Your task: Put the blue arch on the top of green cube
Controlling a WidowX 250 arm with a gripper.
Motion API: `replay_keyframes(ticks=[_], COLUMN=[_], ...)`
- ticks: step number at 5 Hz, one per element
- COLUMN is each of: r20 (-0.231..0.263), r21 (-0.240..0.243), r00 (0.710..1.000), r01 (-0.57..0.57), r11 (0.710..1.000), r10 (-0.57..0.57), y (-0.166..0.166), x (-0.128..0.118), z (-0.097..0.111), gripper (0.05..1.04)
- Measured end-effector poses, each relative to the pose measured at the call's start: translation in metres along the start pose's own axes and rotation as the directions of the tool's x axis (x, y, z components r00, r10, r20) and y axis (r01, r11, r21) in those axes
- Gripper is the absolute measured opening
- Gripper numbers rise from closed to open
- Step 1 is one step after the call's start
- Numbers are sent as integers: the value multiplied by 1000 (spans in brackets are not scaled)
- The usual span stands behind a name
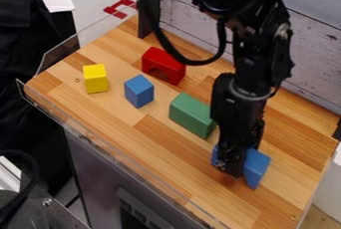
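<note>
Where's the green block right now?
In the camera view, the green block sits near the middle, between the blue cube at image left and the gripper.

Butcher-block wooden tabletop [153, 133], strips of light and darker brown; clear edging [113, 156] along its near and left sides. Yellow block [95, 78] toward the left end, upright. Blue cube [139, 91] just beside it, apart. Red arch [164, 65] behind the cube, opening facing the near side. Green rectangular block [192, 115] near mid-table, lying lengthwise. Blue block [256, 167] toward the right, partly hidden; contact with wood uncertain.
</note>
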State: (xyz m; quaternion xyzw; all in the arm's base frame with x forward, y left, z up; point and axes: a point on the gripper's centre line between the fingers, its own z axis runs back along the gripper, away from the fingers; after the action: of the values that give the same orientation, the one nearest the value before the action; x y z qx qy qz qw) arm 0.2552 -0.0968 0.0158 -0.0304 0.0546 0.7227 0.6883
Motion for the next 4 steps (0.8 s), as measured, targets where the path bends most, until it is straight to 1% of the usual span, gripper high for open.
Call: replay_keyframes(ticks=[1, 2, 3, 4], r20=[-12, 13, 43, 50], r21=[-25, -101, -112, -103], r00=[1000, 999, 999, 999], r01=[11, 32, 19, 16], r11=[1000, 994, 993, 995], r10=[-12, -31, -14, -11], y=[-9, -25, -36, -39], x=[3, 11, 24, 39], z=[17, 66, 88, 94], gripper=[590, 590, 590, 590])
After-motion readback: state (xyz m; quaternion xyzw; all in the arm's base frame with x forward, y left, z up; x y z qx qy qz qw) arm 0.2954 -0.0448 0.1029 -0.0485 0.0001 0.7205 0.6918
